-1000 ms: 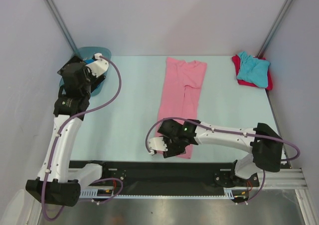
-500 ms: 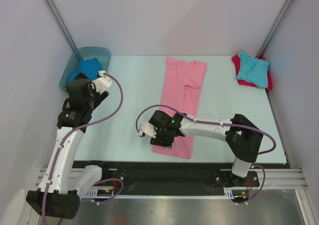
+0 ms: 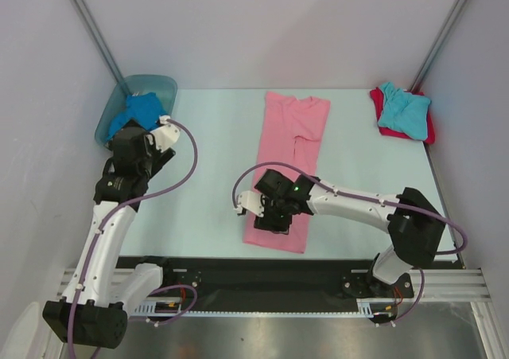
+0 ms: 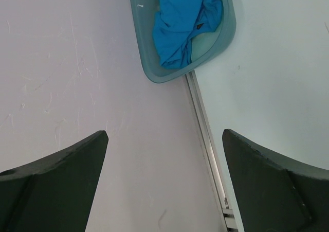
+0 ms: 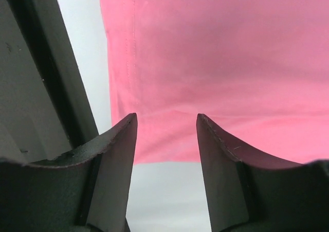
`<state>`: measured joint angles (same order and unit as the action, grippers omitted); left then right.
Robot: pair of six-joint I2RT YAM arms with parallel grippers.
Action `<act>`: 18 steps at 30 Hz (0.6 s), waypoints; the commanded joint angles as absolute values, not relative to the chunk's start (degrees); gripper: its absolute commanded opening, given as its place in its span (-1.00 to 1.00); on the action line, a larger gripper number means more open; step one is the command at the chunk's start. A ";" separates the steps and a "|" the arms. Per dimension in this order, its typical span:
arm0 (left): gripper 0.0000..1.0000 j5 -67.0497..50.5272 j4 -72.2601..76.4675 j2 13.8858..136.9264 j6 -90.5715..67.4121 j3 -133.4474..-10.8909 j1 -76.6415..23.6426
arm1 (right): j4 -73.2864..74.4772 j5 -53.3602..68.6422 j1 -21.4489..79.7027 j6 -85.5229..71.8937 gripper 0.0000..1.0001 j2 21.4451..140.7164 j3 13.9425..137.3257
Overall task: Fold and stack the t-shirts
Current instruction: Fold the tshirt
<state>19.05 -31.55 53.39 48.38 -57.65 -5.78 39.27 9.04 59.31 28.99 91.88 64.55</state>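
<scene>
L gripper (image 4: 164, 134): fingers (image 4: 56, 180) spread to full width, released, nothing btwn them. Straight ahead of tips, well apart: blue-green tub (image 4: 154, 70) w/ royal blue t-shirt (image 4: 180, 21) bunched inside, filling most of it; no contact w/ fingers. Past view-left finger: pale wall (image 4: 77, 88); past view-right finger: table (image 4: 277, 88); metal rail (image 4: 203, 119) running from tub's near rim back twd palm, nearer view-right finger.

R gripper (image 5: 166, 118): fingers (image 5: 113, 165) part-way apart, released, no cloth pinched btwn them; tips hanging over near end of pink t-shirt (image 5: 231, 62). Long side edge of pink crossing gap btwn fingers, just behind tips; bare table past that edge, twd palm. Near-end hem of pink just outside view-left finger; rest of cloth flat ahead of tips and off past view-right finger. Touching cloth or just above it: can't tell.

From top cam: pink laid out as long narrow strip, neck end far ahead of R fingers. Turquoise t-shirt (image 3: 404, 111) crumpled on top of red t-shirt (image 3: 429, 132) at far R corner of table; well apart from both sets of fingers.
</scene>
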 commanded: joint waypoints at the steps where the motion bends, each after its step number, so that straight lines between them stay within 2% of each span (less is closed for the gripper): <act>1: 0.99 20.39 -31.46 54.14 48.51 -58.18 -6.07 | 40.17 13.70 59.32 26.65 0.10 88.16 63.03; 11: 1.00 21.01 -32.69 54.67 48.43 -59.15 -6.24 | 34.28 5.65 64.94 17.94 0.06 86.31 57.57; 18: 1.00 20.22 -33.31 53.79 45.80 -57.92 -6.50 | 32.25 -1.24 67.14 20.65 0.06 88.77 57.21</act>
